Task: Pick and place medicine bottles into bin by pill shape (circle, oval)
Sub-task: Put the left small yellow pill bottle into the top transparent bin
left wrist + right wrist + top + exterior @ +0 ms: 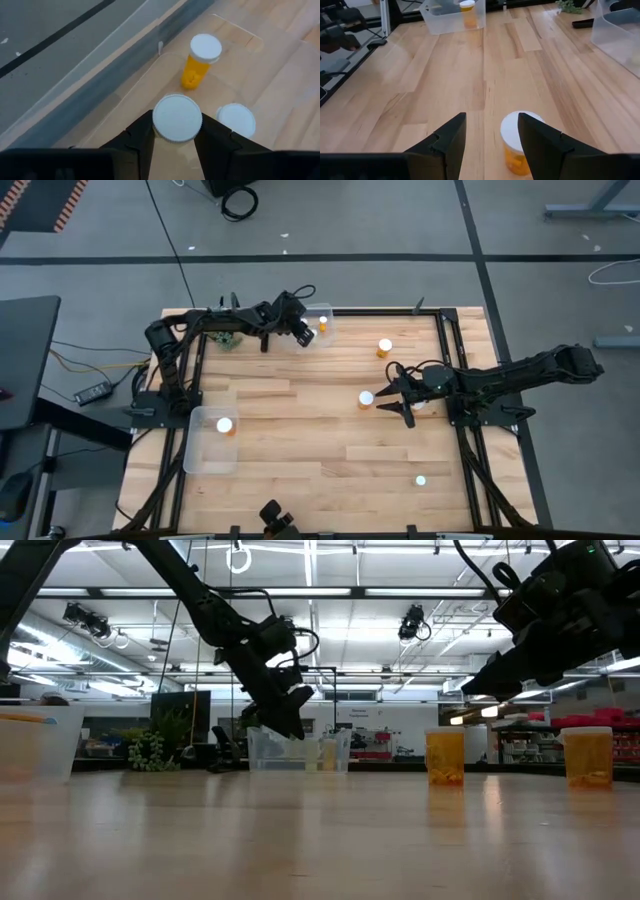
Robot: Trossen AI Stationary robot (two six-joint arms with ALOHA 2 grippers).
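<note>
Level look across wooden table [320, 840]. Left gripper [285, 720] hangs over a clear bin [298, 752] at the far edge; it holds a white-capped bottle. Right gripper [490, 680] sits raised at upper right. Two amber bottles stand upright: one [445, 757] near centre-right, another [588, 756] further right, well apart. Small green plant [152, 750] at far left; a second clear bin [38, 743] at left edge.

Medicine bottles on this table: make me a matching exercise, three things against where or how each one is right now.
Things:
1. left gripper
2. right gripper
3. front-left bin

States:
A. open beside a loose bottle on the bare wood
B. has a single bottle inside
C. shut on a white-capped bottle over the far bin

Pairs: 1-C, 2-A, 3-B
</note>
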